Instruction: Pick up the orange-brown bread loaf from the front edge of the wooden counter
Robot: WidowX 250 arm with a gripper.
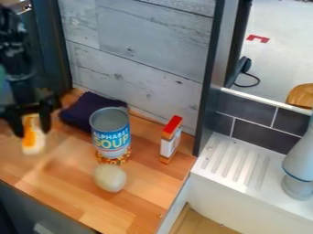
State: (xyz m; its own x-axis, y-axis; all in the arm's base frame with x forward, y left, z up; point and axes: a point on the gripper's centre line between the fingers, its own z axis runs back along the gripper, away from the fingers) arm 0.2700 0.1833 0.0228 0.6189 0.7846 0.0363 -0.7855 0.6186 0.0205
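The black claw [32, 124] hangs over the left end of the wooden bench [147, 183], at the left side of the view; its two fingers stand partly apart, one on each side of a small orange and white item [34, 137], and they appear to have hold of it; the item points downward, its pale lower end below the fingertips; whether that end touches the bench, one cannot tell.

To the right of the claw, and apart from it, a soup can [112, 137] with a blue label stands upright, its grey top facing up and a band of orange and yellow round its base; a dark purple cloth [85, 109] lies bunched behind the can and to its left, near the plank wall [140, 50]; a pale, rounded thing [110, 178] sits just in front of the can.

A small box [170, 140] with a red top and a white panel stands to the right of the can, well apart from the claw; farther right is a white ribbed drainboard [235, 171], with a pale grey object [299, 167] upright at its right edge.
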